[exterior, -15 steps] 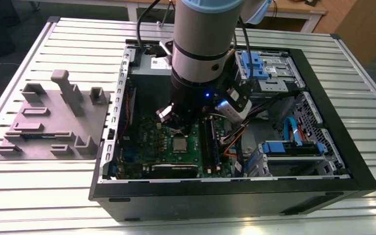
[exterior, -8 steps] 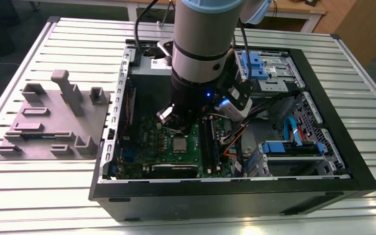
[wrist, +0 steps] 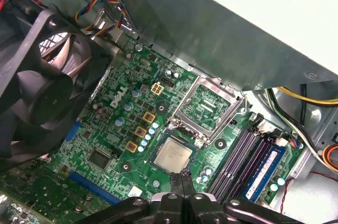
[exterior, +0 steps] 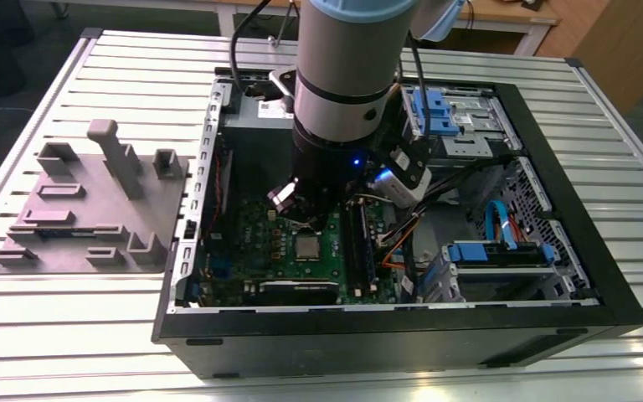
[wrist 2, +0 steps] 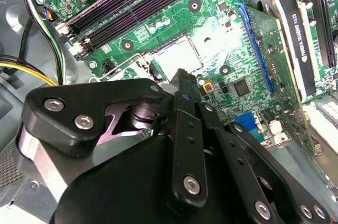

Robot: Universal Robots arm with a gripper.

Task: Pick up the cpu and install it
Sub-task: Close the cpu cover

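The cpu (wrist: 174,152), a flat square chip with a silver top, lies in its socket on the green motherboard (wrist: 113,129); it also appears in the exterior view (exterior: 306,245) and as a pale square in the second wrist view (wrist 2: 177,57). The hinged silver metal frame (wrist: 208,109) stands open beside the socket. My gripper (wrist: 182,177) hovers just off one edge of the cpu, its two black fingers (wrist 2: 185,84) pressed together with nothing between them. In the exterior view the arm's wrist (exterior: 338,159) stands over the board inside the open computer case (exterior: 568,251).
A black fan (wrist: 39,84) sits close by the socket, and memory slots (wrist: 240,155) run along the other side. Loose cables (exterior: 411,230), blue drive brackets (exterior: 501,251) and the grey power supply box (wrist: 253,28) crowd the case. A grey fixture plate (exterior: 87,209) lies on the slatted table.
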